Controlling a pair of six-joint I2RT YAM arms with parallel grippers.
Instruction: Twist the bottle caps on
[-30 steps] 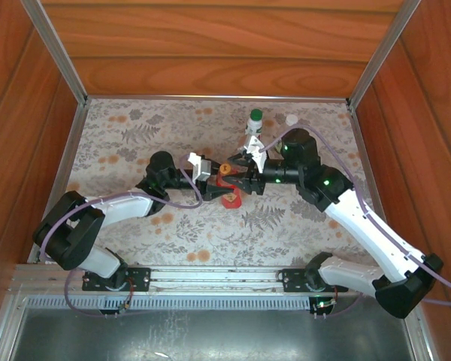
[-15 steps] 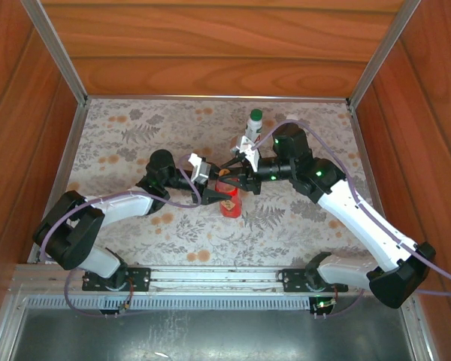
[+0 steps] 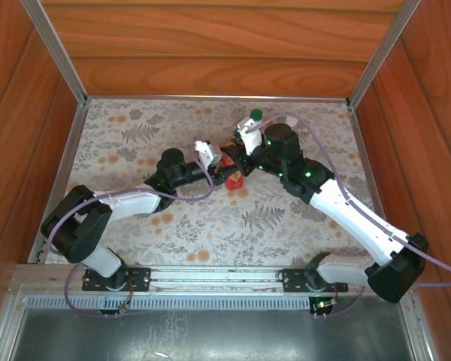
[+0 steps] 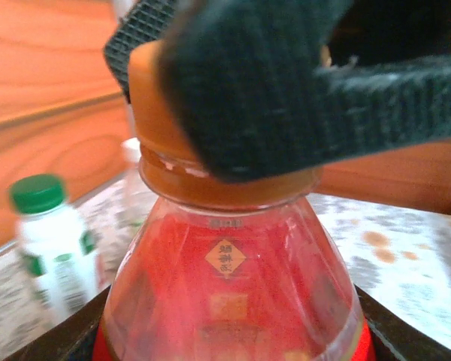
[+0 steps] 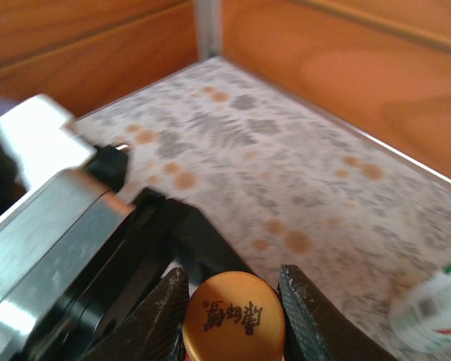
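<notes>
Setting: floral tabletop [image 3: 135, 143] inside a wood-panelled box.
L gripper [image 3: 219, 167]: clenched on the body of the red bottle [image 4: 229, 293], which looks upright near table centre.
Cap: orange-red cap [image 5: 233, 320] sits on the red bottle's neck; can't tell how far it's threaded.
R gripper [image 3: 239, 154]: fingers [image 5: 310, 316] pinch the cap from both sides.
Neighbour: white bottle [image 4: 52, 256] w/ green cap [image 4: 37, 192] on, just behind.
Risk 1: R wrist tilts off bottle axis, so cap cross-threads and jams crooked.
Risk 2: L grip slips on smooth plastic, so bottle spins w/ cap and nothing tightens.
Risk 3: R wrist turns close to the white bottle and may tip it.
</notes>
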